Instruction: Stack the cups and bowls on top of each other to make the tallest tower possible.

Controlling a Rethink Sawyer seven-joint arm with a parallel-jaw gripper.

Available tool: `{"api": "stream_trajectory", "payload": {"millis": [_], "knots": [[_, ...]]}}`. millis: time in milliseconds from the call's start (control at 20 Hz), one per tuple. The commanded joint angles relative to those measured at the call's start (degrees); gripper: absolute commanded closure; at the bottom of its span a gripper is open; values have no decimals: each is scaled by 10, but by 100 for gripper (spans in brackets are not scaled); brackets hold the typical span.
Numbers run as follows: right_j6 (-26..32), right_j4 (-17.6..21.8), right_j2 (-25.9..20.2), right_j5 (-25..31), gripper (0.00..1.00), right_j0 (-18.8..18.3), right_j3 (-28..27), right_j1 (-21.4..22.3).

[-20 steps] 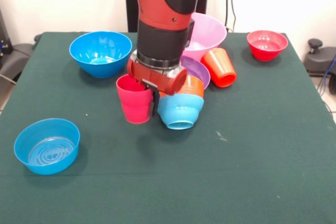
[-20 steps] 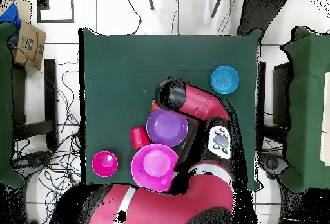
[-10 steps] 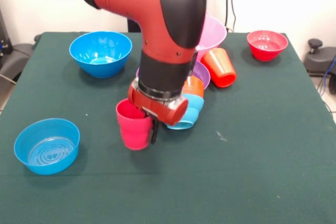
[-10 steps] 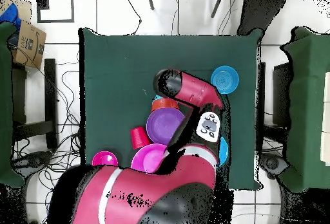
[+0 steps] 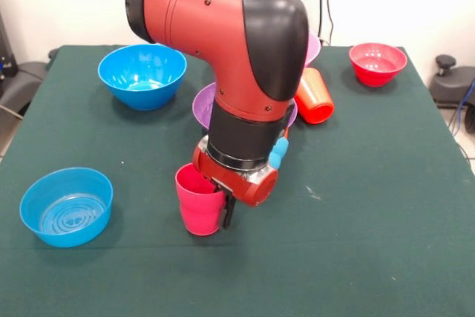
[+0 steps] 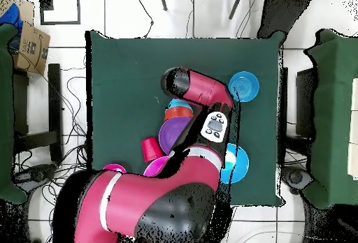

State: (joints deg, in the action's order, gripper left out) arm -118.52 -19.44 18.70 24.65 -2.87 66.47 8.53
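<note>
My gripper (image 5: 220, 211) is shut on the rim of the pinkish-red cup (image 5: 197, 206), with one dark finger (image 5: 227, 214) down the outside of its right wall. The cup is upright at the near middle of the table; I cannot tell whether it touches the cloth. The arm hides most of the tower: a sliver of the light-blue bowl (image 5: 277, 155) shows, and the purple bowl (image 5: 203, 105) is behind it. In the overhead view the orange bowl (image 6: 177, 113) sits in the light-blue bowl (image 6: 177, 103), next to the purple bowl (image 6: 173, 137). The orange-red cup (image 5: 313, 96) lies on its side.
The deep blue bowl (image 5: 142, 73) stands at the back left, the small blue bowl (image 5: 67, 206) at the near left and the small red bowl (image 5: 377, 62) at the back right. An edge of the pink bowl (image 5: 314, 47) shows behind the arm.
My gripper has carried the pinkish-red cup away from the pile of bowls, toward the near side of the table in the front view. The bowls have not moved.
</note>
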Motion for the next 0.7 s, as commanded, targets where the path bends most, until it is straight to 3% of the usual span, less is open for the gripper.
{"api": "stream_trajectory", "payload": {"millis": [50, 250, 700], "knots": [[-100, -13, -14, 112, 100, 6, -59, -16], [-103, -9, -8, 114, 100, 6, -80, -26], [-88, -2, -12, 111, 100, 3, -71, -16]]}}
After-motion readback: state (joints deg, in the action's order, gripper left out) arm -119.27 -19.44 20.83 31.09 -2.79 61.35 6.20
